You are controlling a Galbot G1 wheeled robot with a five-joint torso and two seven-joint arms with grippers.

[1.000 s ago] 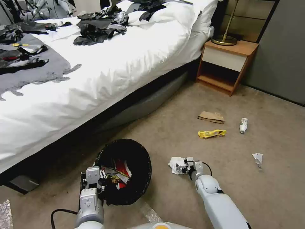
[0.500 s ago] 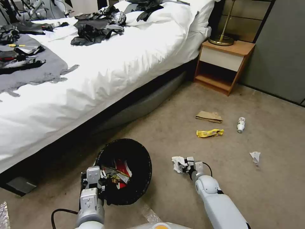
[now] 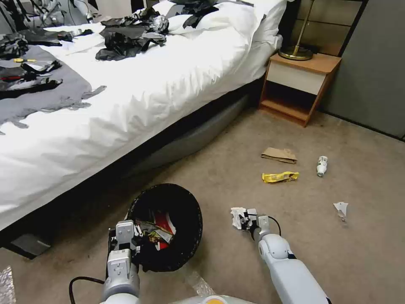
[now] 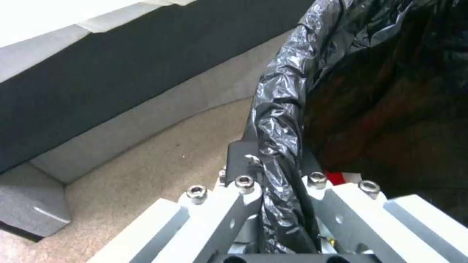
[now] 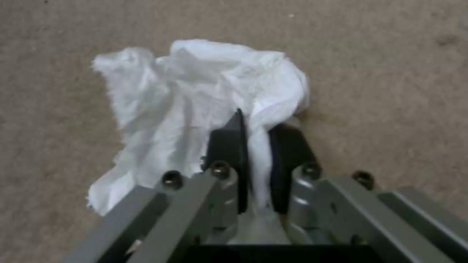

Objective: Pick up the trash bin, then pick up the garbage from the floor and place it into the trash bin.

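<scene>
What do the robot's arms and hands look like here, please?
Both arms are smooth, rounded, light grey-white shells. The left hand has a boxy white wrist block and a black cable looping below it; up close its white linkage bars carry hex bolts and end in black fingers. The right hand is the same build, with grey bars, black fingers and a thin black cable.

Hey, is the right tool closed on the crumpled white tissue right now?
Yes, in the right wrist view the right tool has its two dark fingers pinched together on a fold of the crumpled white tissue over the carpet.
</scene>
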